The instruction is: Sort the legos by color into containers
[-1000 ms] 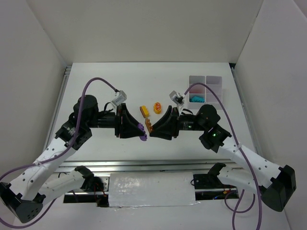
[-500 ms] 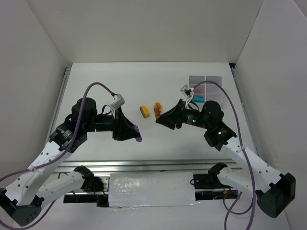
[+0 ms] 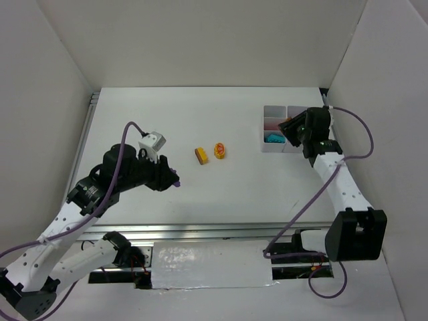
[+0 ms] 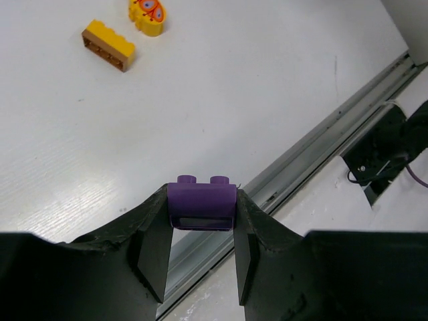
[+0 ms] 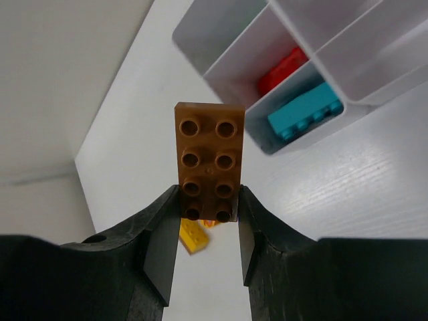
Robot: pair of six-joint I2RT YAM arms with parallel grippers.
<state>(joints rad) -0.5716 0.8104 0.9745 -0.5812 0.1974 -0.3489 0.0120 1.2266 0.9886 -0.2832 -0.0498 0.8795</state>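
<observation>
Left gripper (image 4: pixel 200 224) is pinching a purple brick (image 4: pixel 202 206) between its pads, studs pointing away from the wrist, hanging above the table (image 3: pixel 167 120) toward its 7 o'clock side. At 1 o'clock from it a yellow brick (image 3: pixel 200 155) and a yellow oval (image 3: pixel 219 150) are lying just beside each other. Right gripper (image 5: pixel 207 215) is clamping a brown plate (image 5: pixel 208 157) by its lower end, studs facing the camera, hovering at the tray (image 3: pixel 274 112) at the table's 2 o'clock. A cyan brick (image 5: pixel 304 110) is sitting in one cell, a red brick (image 5: pixel 282 69) in the next.
</observation>
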